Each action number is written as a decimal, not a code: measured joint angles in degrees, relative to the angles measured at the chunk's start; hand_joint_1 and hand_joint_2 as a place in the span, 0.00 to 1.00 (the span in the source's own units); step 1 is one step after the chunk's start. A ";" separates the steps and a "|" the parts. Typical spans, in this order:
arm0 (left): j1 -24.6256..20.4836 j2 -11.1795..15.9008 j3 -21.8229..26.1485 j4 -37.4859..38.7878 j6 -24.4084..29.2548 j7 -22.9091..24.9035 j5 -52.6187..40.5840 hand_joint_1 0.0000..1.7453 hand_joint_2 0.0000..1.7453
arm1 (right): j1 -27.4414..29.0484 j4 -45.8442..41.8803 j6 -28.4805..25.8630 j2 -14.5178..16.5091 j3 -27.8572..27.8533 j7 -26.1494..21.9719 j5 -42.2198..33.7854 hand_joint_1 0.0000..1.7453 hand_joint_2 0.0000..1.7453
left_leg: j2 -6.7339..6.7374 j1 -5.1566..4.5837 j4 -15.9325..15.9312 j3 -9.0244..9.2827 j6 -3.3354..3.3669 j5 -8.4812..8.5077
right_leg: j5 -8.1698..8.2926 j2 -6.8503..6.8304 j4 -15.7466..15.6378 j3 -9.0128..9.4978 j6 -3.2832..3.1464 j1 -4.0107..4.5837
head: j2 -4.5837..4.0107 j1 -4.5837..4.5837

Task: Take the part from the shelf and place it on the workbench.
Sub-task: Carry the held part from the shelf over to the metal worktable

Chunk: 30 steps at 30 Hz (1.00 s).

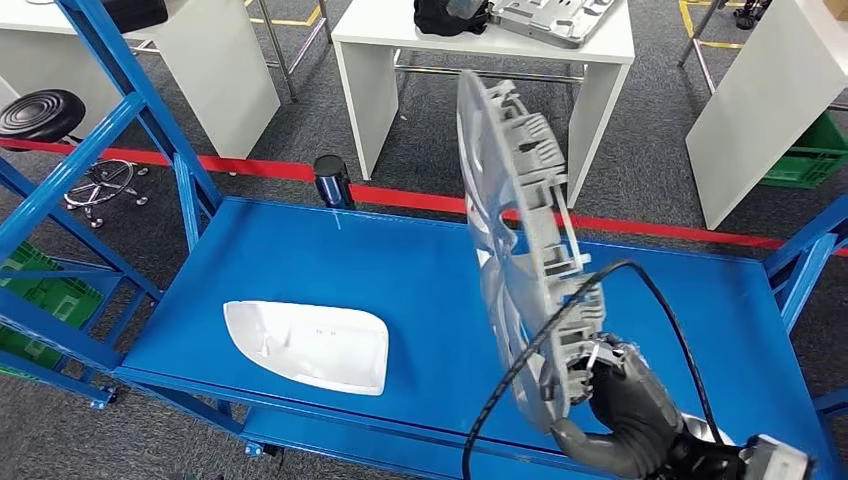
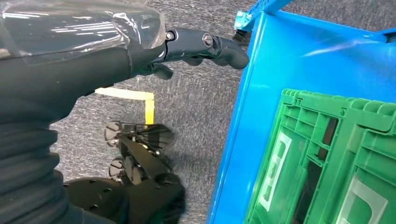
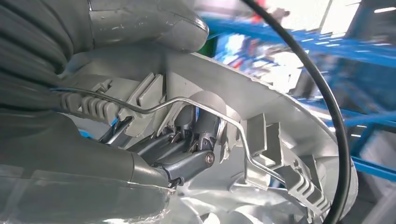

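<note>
A large grey round plastic part with ribs and clips stands on edge above the blue shelf. My right hand grips its lower rim, the dark fingers wrapped around it. In the right wrist view the fingers hook through the part and the thumb presses on its rim. My left hand hangs beside the shelf edge with its fingers stretched out and nothing in them. A white workbench stands beyond the red floor line.
A white curved cover lies on the shelf at the front left. A black cable loops over the part. Blue shelf posts rise at the left. A green crate sits on a lower shelf. A black stool stands at the far left.
</note>
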 joint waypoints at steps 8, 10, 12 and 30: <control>-0.41 0.30 0.95 -0.04 -0.01 -0.55 -0.68 0.00 1.00 | -0.41 -0.56 -13.28 -4.67 2.42 0.41 35.64 1.00 1.00 | 0.34 -0.52 -10.99 5.17 2.20 3.65 | -1.01 -0.15 1.78 -1.31 0.85 0.24 | 0.00 0.12; -0.59 0.18 1.04 -0.04 -0.05 -0.63 -0.86 0.00 1.00 | -0.56 -0.66 -16.03 -6.18 3.24 1.37 43.72 1.00 1.00 | 0.40 -0.46 -11.56 5.45 2.44 4.02 | -4.13 -0.19 8.59 -4.60 0.51 0.20 | 0.00 0.20; -0.70 -0.03 1.29 -0.04 -0.13 -0.68 -0.98 0.00 1.00 | -0.62 -0.63 -18.87 -7.46 4.12 2.85 51.51 1.00 1.00 | 0.38 -0.51 -11.49 5.34 2.44 4.01 | -6.37 -0.19 15.29 -7.90 0.77 0.05 | 0.00 0.21; -1.97 1.42 1.82 0.58 1.61 -2.28 -0.43 0.00 1.00 | -11.57 7.95 -31.71 -9.93 8.60 9.72 78.71 1.00 1.00 | 0.16 0.14 3.79 -1.81 -0.34 -1.85 | 0.41 0.18 0.33 -0.76 0.26 -0.45 | 0.00 -0.12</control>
